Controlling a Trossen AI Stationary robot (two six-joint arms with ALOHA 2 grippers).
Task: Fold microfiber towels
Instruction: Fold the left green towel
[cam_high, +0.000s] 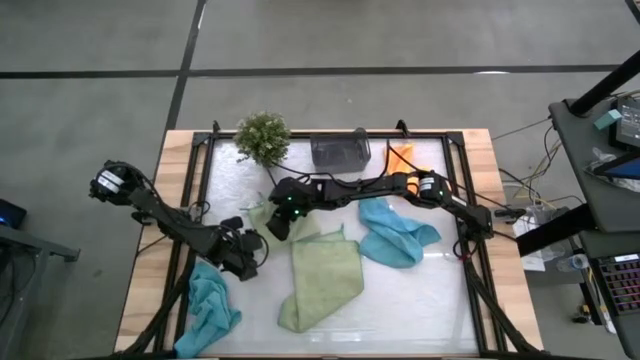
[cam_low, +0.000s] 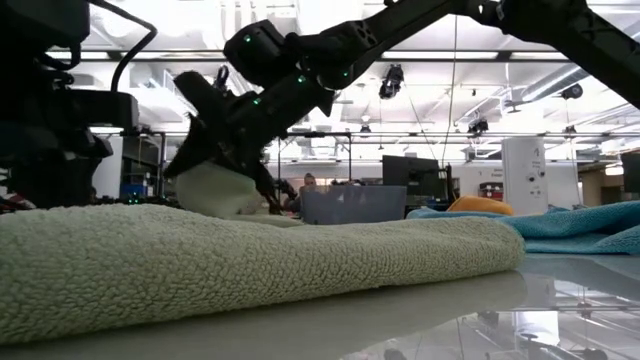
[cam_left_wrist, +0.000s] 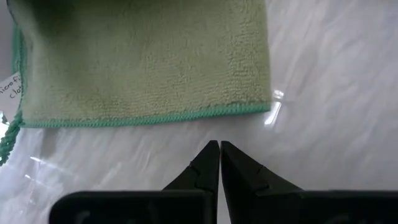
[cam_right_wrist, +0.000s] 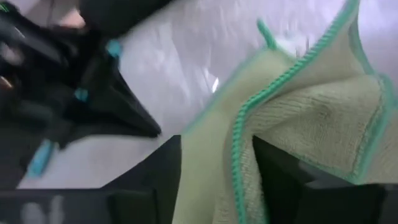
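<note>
A light green microfiber towel (cam_high: 325, 280) lies folded on the glass table top, its left far corner (cam_low: 225, 190) raised off the surface. My right gripper (cam_high: 278, 222) reaches across from the right and stands open around that corner. My left gripper (cam_high: 245, 252) is shut and hovers over bare glass just short of the towel's hemmed edge (cam_left_wrist: 143, 118), touching nothing. One teal towel (cam_high: 395, 235) lies crumpled right of centre and another (cam_high: 210, 305) at the near left. An orange towel (cam_high: 400, 155) lies at the far edge. My right gripper's fingers (cam_right_wrist: 280, 174) stand apart, with the light green towel's raised corner (cam_right_wrist: 239, 149) lying between them, green hem showing. They come slanting down from the table's right side. The corner hangs below the gripper, and the rest of the towel lies on the table.
A grey bin (cam_high: 340, 150) and a small potted plant (cam_high: 262, 137) stand at the far edge. The wooden frame (cam_high: 175, 180) borders the glass top. Bare glass shows toward the near right (cam_high: 420, 310).
</note>
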